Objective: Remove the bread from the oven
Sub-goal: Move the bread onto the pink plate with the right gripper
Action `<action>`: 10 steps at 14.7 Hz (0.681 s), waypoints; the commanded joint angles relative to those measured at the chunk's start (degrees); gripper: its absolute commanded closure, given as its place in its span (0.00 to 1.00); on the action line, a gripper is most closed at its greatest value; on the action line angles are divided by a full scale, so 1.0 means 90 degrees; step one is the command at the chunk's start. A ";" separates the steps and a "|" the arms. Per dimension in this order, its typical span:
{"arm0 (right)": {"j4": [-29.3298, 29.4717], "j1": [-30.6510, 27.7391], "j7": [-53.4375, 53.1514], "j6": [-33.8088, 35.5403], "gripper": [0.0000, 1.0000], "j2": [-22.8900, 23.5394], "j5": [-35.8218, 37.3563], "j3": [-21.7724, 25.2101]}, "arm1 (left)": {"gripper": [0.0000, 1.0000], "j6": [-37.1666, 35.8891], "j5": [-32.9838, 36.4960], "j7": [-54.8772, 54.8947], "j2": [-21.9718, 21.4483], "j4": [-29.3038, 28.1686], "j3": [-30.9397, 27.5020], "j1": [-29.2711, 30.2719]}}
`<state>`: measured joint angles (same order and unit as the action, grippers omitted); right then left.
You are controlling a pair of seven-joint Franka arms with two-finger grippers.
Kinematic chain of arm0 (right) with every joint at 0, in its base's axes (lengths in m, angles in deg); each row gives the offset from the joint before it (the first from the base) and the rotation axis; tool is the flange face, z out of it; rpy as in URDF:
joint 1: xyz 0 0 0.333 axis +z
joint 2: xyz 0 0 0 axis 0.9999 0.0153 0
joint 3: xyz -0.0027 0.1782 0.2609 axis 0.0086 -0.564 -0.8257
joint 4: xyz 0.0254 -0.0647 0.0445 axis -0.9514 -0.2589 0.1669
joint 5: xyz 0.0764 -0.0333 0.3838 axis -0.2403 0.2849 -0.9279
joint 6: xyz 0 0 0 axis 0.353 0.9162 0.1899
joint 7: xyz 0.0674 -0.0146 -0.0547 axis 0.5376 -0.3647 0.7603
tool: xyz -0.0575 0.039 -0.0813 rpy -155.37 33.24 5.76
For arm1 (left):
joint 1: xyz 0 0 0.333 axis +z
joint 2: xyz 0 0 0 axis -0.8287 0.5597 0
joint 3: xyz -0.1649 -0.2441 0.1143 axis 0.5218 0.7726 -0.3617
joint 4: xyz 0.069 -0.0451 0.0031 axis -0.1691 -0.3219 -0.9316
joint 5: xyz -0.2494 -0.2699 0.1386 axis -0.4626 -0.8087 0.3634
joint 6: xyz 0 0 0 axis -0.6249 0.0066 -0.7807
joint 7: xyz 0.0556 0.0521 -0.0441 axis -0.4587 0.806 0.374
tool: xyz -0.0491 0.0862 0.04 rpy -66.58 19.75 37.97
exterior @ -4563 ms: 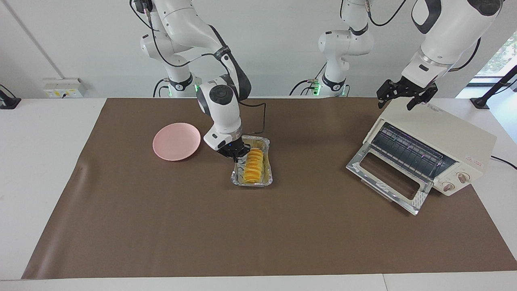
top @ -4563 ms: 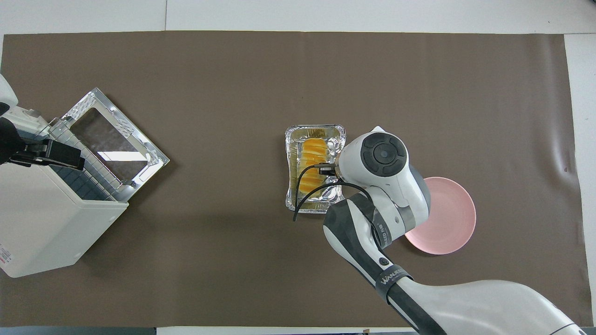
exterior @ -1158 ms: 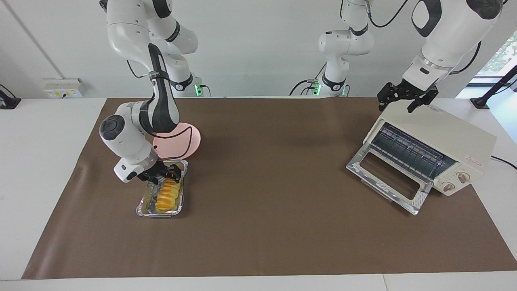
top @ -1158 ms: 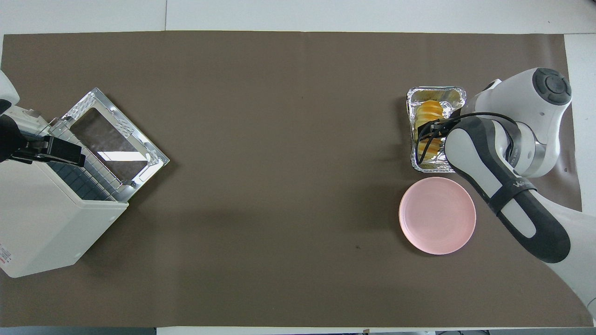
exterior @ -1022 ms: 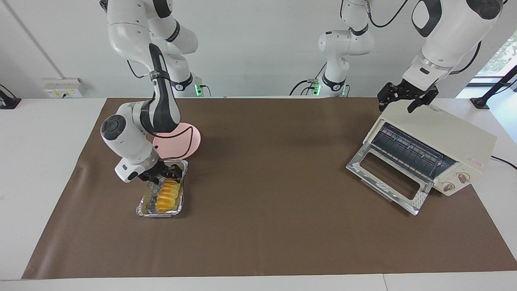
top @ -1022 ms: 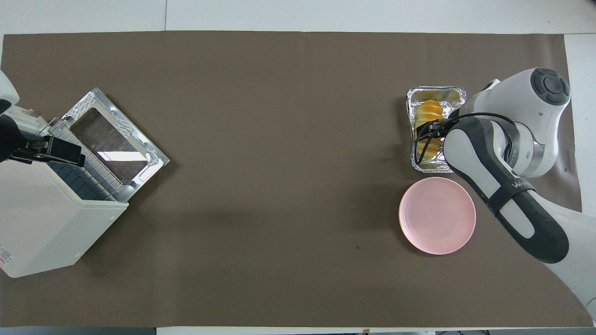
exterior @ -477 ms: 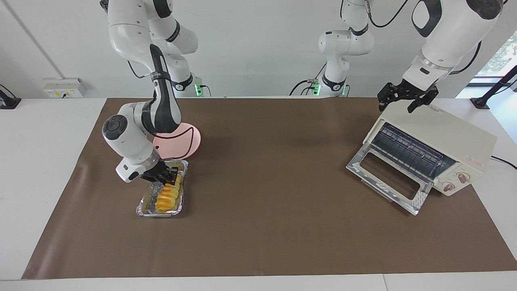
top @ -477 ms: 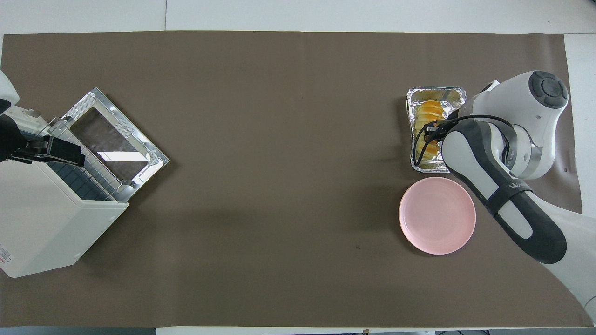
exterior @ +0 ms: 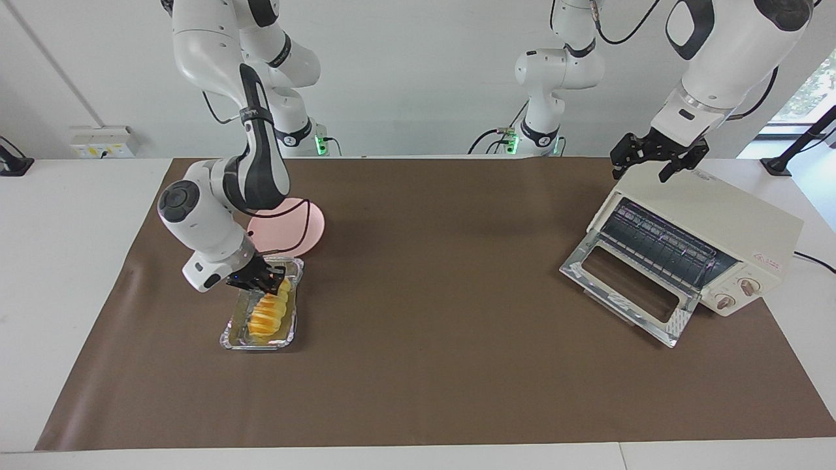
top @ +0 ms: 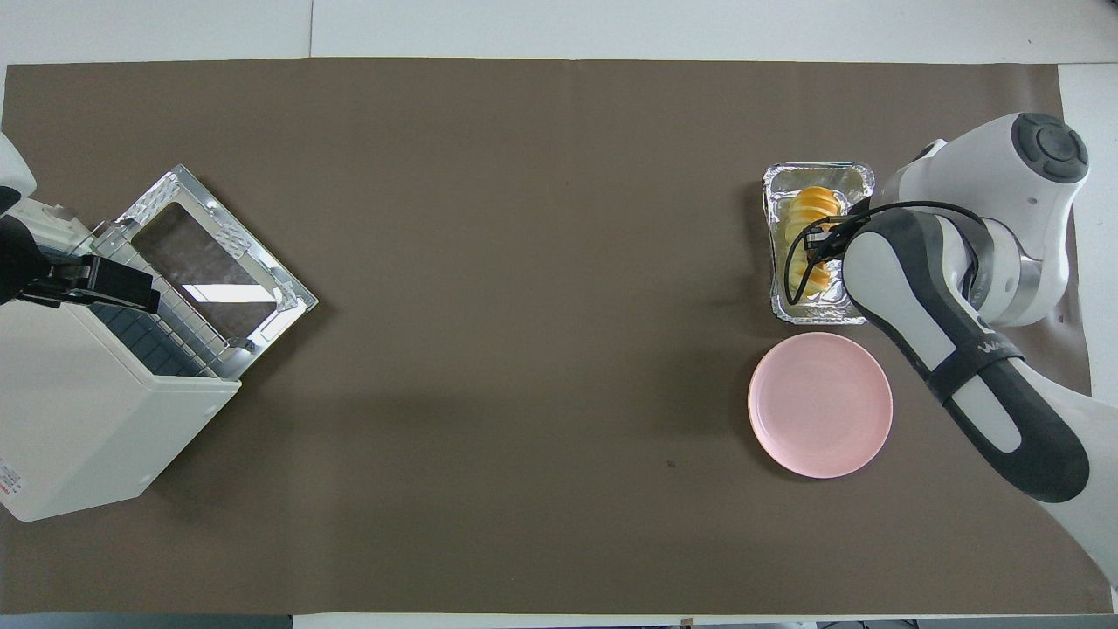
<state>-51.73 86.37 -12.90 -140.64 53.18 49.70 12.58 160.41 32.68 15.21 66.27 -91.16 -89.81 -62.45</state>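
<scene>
Since 4.6 s ago, the right gripper (exterior: pixel 264 282) has carried the foil tray (exterior: pixel 230 331) with the bread (exterior: pixel 266 312) from the table's middle to the right arm's end, setting it beside the pink plate (exterior: pixel 312 225) (farther from the robots). The bread's gripped end now looks tilted upward.

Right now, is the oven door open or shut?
Open. The oven's glass door is dropped flat onto the table, showing the dark wire rack with nothing on it.
</scene>
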 commanded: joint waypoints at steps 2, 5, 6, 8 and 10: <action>0.0345 -0.0026 -0.0167 0.1223 1.00 -0.0656 0.0163 -0.0012 | 0.00 0.0047 0.0009 0.0044 -0.0100 -0.0064 0.0019 0.0046; 0.0286 -0.0016 -0.0206 0.2237 1.00 -0.1251 0.0183 -0.0022 | 0.00 0.0056 0.0009 0.0044 -0.0100 -0.0064 0.0019 0.0046; 0.0111 -0.0007 -0.0255 0.2483 1.00 -0.1543 0.0183 -0.0032 | 0.00 0.0056 0.0009 0.0044 -0.0100 -0.0064 0.0019 0.0046; -0.0716 0.0158 -0.0450 0.2447 1.00 -0.2285 0.0183 -0.0042 | 0.00 0.0056 0.0009 0.0044 -0.0100 -0.0064 0.0019 0.0046; -0.1624 0.0315 -0.0606 0.2155 1.00 -0.2969 0.0183 -0.0051 | 0.00 0.0056 0.0009 0.0044 -0.0100 -0.0064 0.0019 0.0046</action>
<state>-55.49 88.02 -16.23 -117.48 34.53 50.27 12.41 160.41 32.68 15.21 66.27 -91.16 -89.81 -62.44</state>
